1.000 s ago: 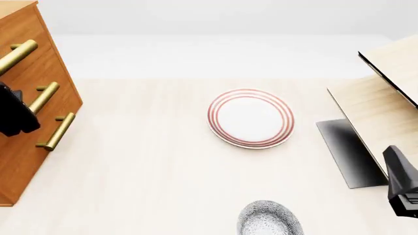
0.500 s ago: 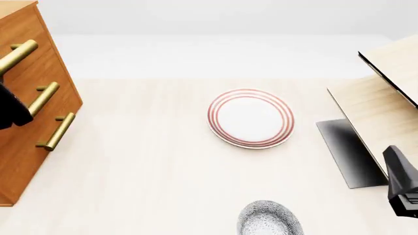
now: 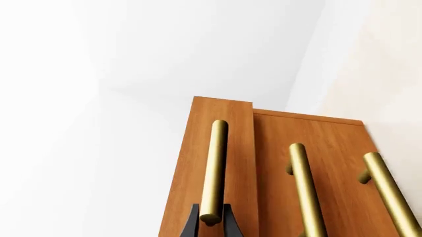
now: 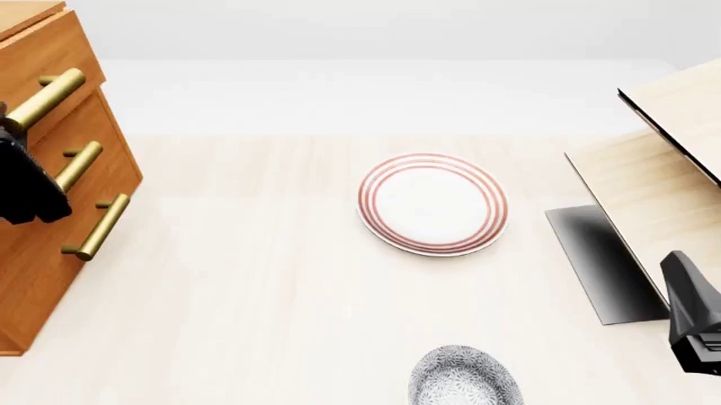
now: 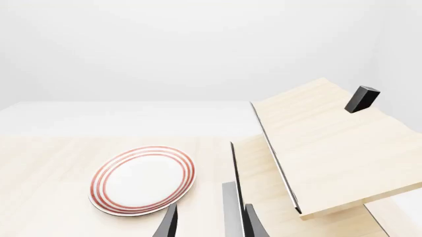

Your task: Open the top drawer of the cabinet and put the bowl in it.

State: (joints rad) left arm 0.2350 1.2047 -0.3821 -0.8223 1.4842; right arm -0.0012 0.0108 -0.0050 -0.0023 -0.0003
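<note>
The orange-brown cabinet [image 4: 34, 278] stands at the table's left edge. Its top drawer [image 4: 46, 55] sticks out slightly past the two lower ones; no interior shows. My left gripper [image 4: 13, 135] is shut on the near end of that drawer's brass handle [image 4: 51, 94]. In the left wrist view the black fingers [image 3: 192, 224] hug the handle [image 3: 214, 168] of the top drawer [image 3: 238, 148]. The speckled bowl [image 4: 464, 377] sits at the table's near edge, right of centre. My right gripper [image 4: 693, 325] hangs open and empty at the right edge, apart from the bowl; its fingers [image 5: 170, 223] show in the right wrist view.
A white plate with red rings [image 4: 434, 202] lies mid-table, also seen as the plate [image 5: 142, 180] in the right wrist view. A pale wood structure with a black edge [image 4: 664, 177] and a dark grey patch [image 4: 603, 266] occupy the right side.
The top drawer has slid out a little from the cabinet front, its handle shifting right with my left gripper on it. The right arm, bowl and plate have not moved.
</note>
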